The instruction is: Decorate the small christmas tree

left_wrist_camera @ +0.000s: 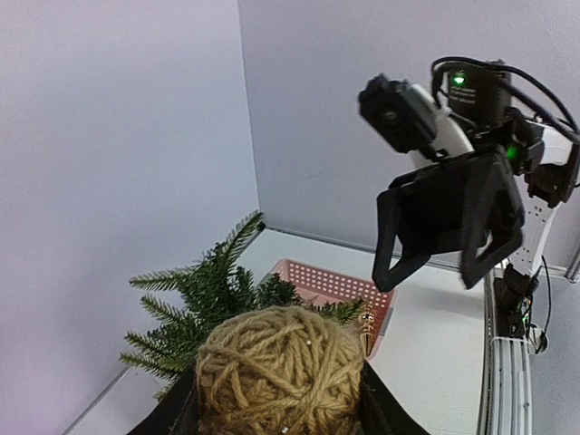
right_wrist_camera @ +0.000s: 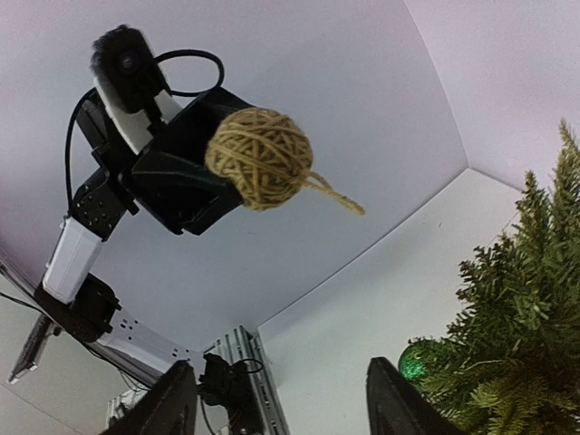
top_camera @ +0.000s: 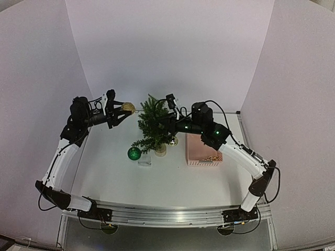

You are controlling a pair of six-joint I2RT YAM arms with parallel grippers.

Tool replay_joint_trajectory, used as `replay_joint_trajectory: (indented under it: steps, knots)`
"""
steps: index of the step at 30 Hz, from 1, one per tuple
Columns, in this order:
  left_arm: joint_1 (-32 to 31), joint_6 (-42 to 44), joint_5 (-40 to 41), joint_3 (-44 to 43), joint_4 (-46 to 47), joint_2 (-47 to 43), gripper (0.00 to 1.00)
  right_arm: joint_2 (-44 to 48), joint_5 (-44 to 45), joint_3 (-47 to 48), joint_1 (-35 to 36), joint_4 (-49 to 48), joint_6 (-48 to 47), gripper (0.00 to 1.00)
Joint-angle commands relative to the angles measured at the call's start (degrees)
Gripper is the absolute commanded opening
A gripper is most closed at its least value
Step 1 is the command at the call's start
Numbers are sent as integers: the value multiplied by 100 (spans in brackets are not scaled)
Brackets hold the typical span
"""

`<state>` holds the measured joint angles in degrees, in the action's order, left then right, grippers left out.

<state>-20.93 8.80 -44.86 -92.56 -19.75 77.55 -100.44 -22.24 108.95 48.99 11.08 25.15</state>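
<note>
Pink basket (top_camera: 200,149) sits on tabletop (top_camera: 110,178), just R of tree (top_camera: 153,125). Inside it, a small gold bit (top_camera: 212,158) shows at near-R corner. Tree stands upright mid-tabletop, btwn the two arms. L fingers (left_wrist_camera: 172,415) pinch a twine ball (left_wrist_camera: 281,367), held in air just L of treetop, short tail sticking out. R fingers (right_wrist_camera: 168,403) spread wide, nothing btwn them, up by tree's R side. Green bauble (top_camera: 134,153) lies near-L of tree, w/ a small clear item (top_camera: 145,161) just beside it. Gold ornament (top_camera: 172,140) sits low btwn tree & basket; can't tell if hung or on tabletop.
</note>
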Motion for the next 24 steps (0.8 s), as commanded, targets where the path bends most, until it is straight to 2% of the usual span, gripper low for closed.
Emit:
replay_joint_trajectory:
  steps: [1, 2, 4, 8, 12, 24]
  knots:
    - [140, -153, 574, -332, -430, 236, 0, 579, 398, -294, -94, -168, -100, 73]
    - [188, -175, 583, -333, -433, 287, 0, 667, 493, -392, -117, -164, -108, 79]
    - [318, -271, 542, -339, -373, 403, 0, 841, 693, -583, -197, -160, -97, 86]
    - [636, -533, 210, -467, -19, 759, 0, 1156, 1132, -981, -410, -148, -5, 88]
    - [677, -448, 139, -733, 288, 1150, 0, 1360, 1438, -1385, -679, -115, 86, 90]
    - [677, -496, 162, -1124, 1757, 2302, 0, 1334, 1254, -1578, -1093, -102, 113, 93]
